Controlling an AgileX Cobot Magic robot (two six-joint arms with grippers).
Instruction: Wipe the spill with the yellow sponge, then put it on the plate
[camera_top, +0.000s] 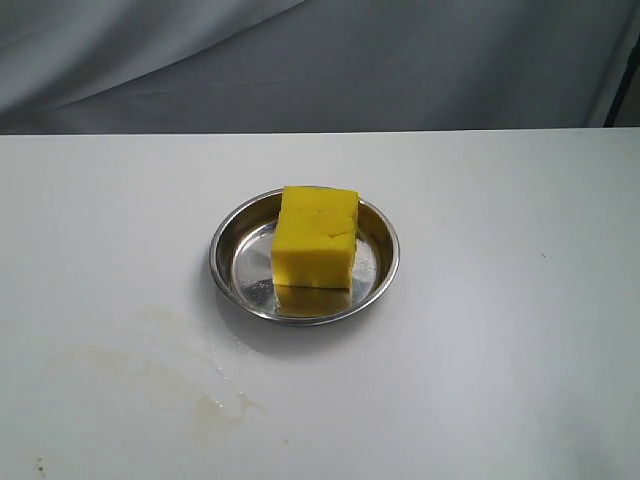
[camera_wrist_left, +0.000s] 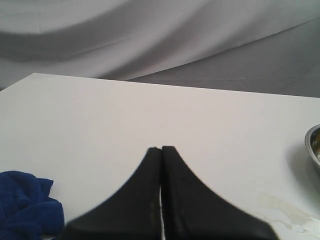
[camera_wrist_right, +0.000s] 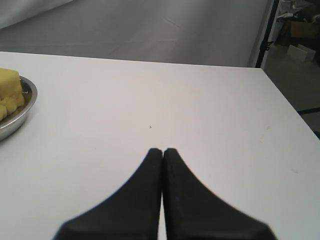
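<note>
1. At the centre of the exterior view you see the bright yellow rectangular foam sponge lying inside the round, shallow stainless-steel plate, its front face mirrored in the shiny base.
2. The plate rests on the flat white table, with a creased grey fabric backdrop across the top of the frame.
3. In the lower left of the exterior view, faint yellowish streaks of the spill spread over the white surface, near the plate and apart from its rim.
4. Your left gripper shows two black fingers pressed together with nothing between them, hanging above bare table; neither arm appears in the exterior view.
5. A crumpled dark blue cloth lies on the table in the left wrist view, beside the fingers.
6. Your right gripper also has its black fingers pressed together on nothing, well apart from the plate and sponge at the edge of its wrist view.
</note>
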